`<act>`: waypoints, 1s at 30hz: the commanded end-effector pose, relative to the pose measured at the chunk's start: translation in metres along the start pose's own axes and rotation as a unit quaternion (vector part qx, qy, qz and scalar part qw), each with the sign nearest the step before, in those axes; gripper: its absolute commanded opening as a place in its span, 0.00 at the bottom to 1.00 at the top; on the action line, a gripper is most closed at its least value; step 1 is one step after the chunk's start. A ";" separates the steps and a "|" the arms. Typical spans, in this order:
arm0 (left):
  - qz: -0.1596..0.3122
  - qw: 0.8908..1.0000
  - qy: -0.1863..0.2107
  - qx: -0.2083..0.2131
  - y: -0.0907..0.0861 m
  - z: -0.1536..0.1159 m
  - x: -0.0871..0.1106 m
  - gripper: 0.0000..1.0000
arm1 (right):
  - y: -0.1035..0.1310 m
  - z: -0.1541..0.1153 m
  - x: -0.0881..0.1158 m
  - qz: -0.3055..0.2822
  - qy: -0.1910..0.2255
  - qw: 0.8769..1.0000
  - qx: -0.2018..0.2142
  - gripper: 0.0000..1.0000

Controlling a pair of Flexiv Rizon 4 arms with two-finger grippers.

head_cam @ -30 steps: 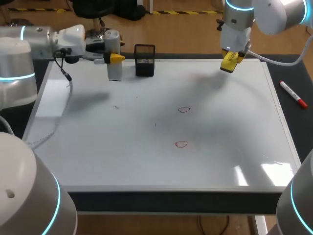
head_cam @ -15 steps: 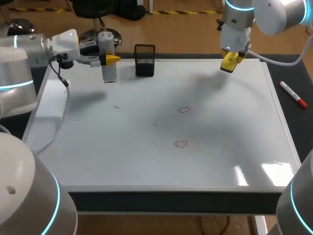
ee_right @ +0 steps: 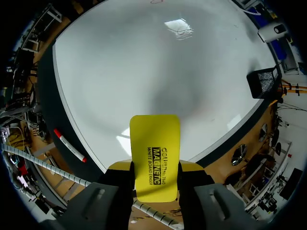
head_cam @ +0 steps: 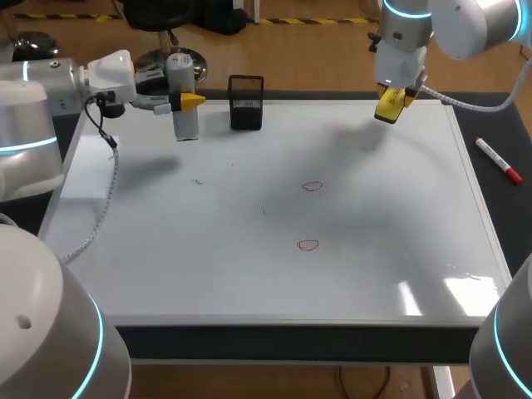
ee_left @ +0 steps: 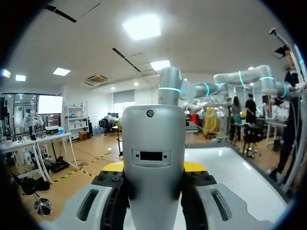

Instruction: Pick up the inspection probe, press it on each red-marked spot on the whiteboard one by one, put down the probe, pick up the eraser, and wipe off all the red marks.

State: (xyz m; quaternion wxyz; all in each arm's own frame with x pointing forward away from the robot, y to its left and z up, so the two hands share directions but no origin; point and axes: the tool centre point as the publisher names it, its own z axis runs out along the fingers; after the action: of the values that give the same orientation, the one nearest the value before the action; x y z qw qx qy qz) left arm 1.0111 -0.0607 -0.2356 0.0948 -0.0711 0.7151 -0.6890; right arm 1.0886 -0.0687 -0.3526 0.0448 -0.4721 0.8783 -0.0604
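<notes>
The grey cylindrical probe (head_cam: pixel 186 125) stands upright over the whiteboard's (head_cam: pixel 249 274) back left corner, and my left gripper (head_cam: pixel 189 100) is shut on it from the side. In the left wrist view the probe (ee_left: pixel 152 143) fills the space between the yellow tips. Two small red marks (head_cam: pixel 312 186) (head_cam: pixel 307 244) sit near the board's middle. My right gripper (head_cam: pixel 392 98) hangs above the back right of the board, shut on the yellow eraser (head_cam: pixel 386 110). From the right wrist, the eraser (ee_right: pixel 154 153) sticks out ahead between the fingers, over the whiteboard (ee_right: pixel 144 62).
A black mesh holder (head_cam: pixel 246 102) stands at the board's back edge, just right of the probe. A red marker (head_cam: pixel 499 160) lies on the dark table past the board's right edge. Faint dark specks dot the board left of centre.
In the first half second my left gripper carried the probe a little left and toward the front edge; since then it has held still. The right arm has not moved.
</notes>
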 end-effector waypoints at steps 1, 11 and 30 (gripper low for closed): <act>0.001 1.000 -0.001 0.001 -0.001 0.000 0.001 0.00 | 0.004 0.000 -0.002 -0.008 -0.002 1.000 -0.003 0.00; 0.001 1.000 -0.001 0.001 -0.001 0.000 0.001 0.00 | 0.046 0.002 -0.024 -0.060 -0.021 0.998 0.001 0.00; 0.001 1.000 -0.001 0.001 -0.001 0.000 0.001 0.00 | 0.140 0.002 -0.081 -0.154 -0.065 0.985 -0.038 0.00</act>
State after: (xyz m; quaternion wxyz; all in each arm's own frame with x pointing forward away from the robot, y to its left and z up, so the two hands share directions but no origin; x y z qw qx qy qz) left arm 1.0108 -0.0603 -0.2355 0.0953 -0.0714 0.7148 -0.6892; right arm 1.0179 0.0698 -0.3711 0.0745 -0.6061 0.7919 0.0005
